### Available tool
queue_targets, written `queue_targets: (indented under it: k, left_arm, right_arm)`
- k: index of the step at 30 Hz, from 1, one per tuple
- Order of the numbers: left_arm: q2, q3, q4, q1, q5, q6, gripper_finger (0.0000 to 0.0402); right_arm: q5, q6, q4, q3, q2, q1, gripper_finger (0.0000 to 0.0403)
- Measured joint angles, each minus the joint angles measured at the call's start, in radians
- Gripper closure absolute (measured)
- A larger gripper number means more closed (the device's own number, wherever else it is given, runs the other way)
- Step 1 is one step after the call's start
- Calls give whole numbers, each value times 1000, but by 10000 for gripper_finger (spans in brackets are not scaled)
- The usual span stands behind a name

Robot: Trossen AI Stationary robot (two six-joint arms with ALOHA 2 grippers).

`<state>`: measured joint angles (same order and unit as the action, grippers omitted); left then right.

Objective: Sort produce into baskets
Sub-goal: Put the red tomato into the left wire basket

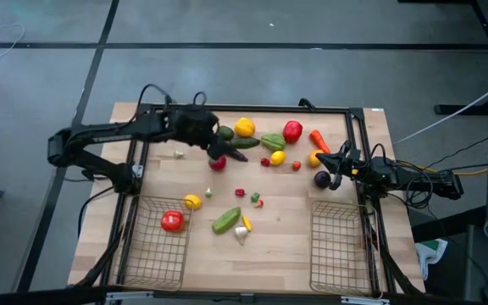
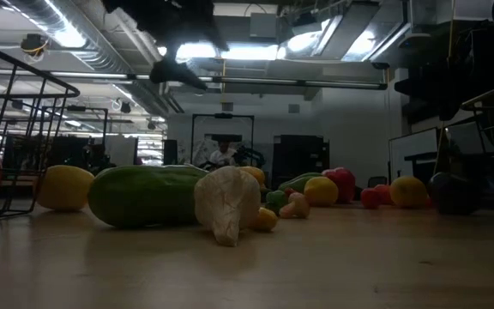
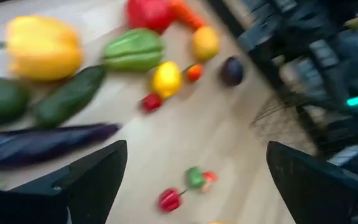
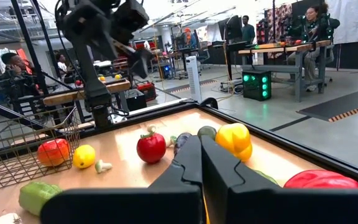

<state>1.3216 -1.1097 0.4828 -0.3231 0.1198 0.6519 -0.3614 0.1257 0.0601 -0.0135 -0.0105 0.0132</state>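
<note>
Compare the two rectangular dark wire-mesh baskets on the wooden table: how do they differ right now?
The left wire-mesh basket holds a red tomato-like piece; the right wire-mesh basket shows no produce. A yellow lemon-like piece lies just beside the left basket's corner; nothing lies that close to the right basket. Both share shape, dark mesh and the table's near edge.

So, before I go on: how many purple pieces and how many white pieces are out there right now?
Purple: 2, the long eggplant and the round dark piece.
White: 3, the small far piece, the small piece near the lemon by the left basket and the larger piece beside the light green cucumber.
Total: 5
</note>
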Motion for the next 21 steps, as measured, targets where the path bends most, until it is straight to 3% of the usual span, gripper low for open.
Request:
queue_targets:
  k: [6,16,21]
  left_arm:
    - [127,-147,269,-61,0,-52,20]
    - [274,-142,339,-73,-9,131,20]
    - [314,-141,356,-72,-8,111,20]
  right_arm:
    - [0,0,0,0,0,0,402]
    - [0,0,0,0,0,0,402]
    - [0,0,0,0,0,0,402]
